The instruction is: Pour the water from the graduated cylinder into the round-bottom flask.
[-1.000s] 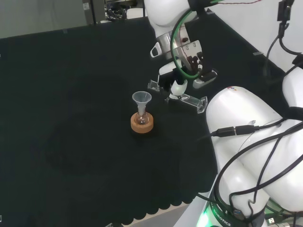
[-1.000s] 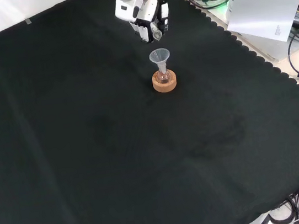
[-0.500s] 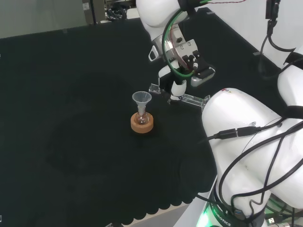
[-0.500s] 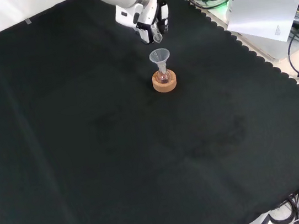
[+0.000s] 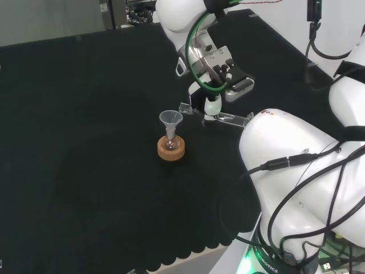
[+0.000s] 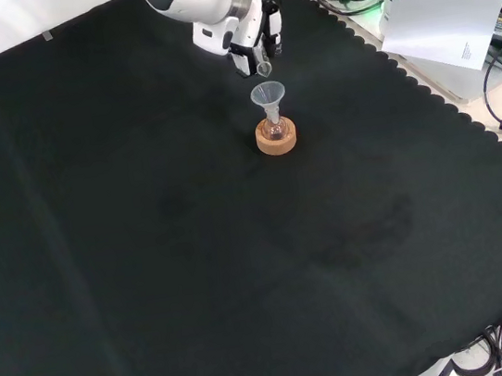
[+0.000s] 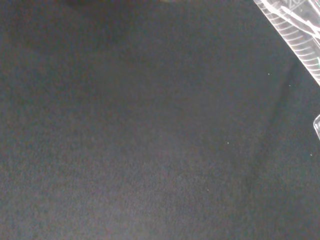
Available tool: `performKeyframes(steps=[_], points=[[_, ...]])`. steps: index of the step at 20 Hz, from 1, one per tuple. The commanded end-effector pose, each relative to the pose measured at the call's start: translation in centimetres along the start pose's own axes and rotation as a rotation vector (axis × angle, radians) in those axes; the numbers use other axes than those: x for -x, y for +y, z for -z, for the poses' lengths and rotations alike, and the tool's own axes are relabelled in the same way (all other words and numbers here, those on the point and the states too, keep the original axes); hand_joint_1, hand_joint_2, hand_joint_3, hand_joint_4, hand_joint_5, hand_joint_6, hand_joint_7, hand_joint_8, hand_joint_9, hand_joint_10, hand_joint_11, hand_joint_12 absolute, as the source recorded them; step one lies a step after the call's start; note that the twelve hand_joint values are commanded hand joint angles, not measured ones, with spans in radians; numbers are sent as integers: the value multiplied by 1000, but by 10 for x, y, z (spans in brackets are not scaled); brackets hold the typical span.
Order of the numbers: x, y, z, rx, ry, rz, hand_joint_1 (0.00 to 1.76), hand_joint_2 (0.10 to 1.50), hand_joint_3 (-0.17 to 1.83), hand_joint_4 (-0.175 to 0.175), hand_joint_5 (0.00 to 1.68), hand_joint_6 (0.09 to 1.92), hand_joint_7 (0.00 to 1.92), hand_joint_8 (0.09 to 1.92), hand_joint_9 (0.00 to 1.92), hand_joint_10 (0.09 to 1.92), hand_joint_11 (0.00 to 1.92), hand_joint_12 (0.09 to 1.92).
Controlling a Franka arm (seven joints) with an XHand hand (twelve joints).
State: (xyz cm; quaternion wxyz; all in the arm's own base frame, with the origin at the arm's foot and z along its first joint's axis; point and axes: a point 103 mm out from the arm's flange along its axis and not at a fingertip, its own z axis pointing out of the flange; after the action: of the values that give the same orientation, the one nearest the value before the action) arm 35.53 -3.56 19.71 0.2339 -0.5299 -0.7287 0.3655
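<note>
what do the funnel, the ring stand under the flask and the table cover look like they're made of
Funnel: clear glass or plastic, glossy; the cloth shows through it, which one is unclear.
Ring stand: cork by its look, matte tan with a slightly grainy surface.
Table cover: black cloth, matte, with soft creases and a scalloped edge.

— How is the hand (image 5: 215,94) carried?
— It is held low above the desk (image 5: 85,114), pointed downward from the white arm (image 5: 182,17), with fingers (image 6: 262,51) curled.
— And in the front view?
— It is seen entering from the top.
</note>
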Motion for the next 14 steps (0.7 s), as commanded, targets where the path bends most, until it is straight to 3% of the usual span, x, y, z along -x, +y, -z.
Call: performKeyframes(steps=[1,14], points=[[4,0,3,-47,-14,-39,1254,1132,0,-175,936,1073,966,1054,1337,190,1189,769],[-3,-2,9,-94,-66,-95,1254,1133,0,-175,932,1078,963,1059,1339,182,1187,765]])
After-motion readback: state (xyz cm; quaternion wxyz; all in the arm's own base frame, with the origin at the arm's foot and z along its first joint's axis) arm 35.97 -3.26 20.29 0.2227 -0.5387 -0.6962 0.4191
